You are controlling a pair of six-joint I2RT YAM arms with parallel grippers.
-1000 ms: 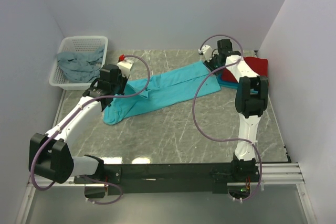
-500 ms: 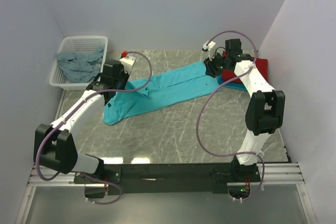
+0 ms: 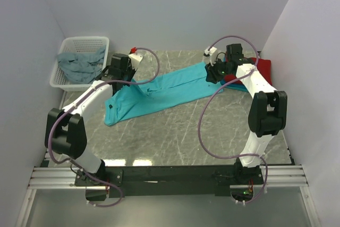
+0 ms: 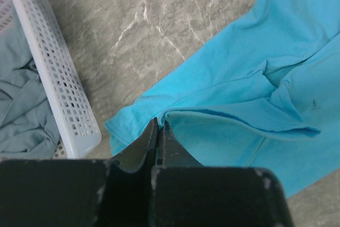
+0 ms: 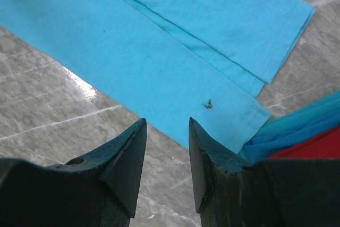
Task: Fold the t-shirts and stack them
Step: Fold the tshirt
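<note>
A bright turquoise t-shirt [image 3: 159,91] lies folded into a long strip across the table, also seen in the left wrist view [image 4: 249,104] and the right wrist view [image 5: 159,51]. My left gripper [image 3: 117,77] is shut on its back left edge [image 4: 159,123], where the cloth is lifted into a fold. My right gripper [image 3: 212,73] is open and empty just above the strip's right end [image 5: 167,123]. A red shirt [image 3: 260,67] lies folded on a turquoise-blue one [image 3: 236,84] at the right. A grey-blue shirt [image 3: 79,65] lies in the basket.
The white perforated basket [image 3: 69,46] stands at the back left, close to my left gripper, and its wall shows in the left wrist view [image 4: 58,78]. The folded stack shows at the right of the right wrist view [image 5: 308,131]. Grey walls close in on three sides.
My left gripper has moved toward the back with the shirt's edge, drawing that end up. My right arm's elbow swung right, and its gripper stayed over the shirt's right end.
</note>
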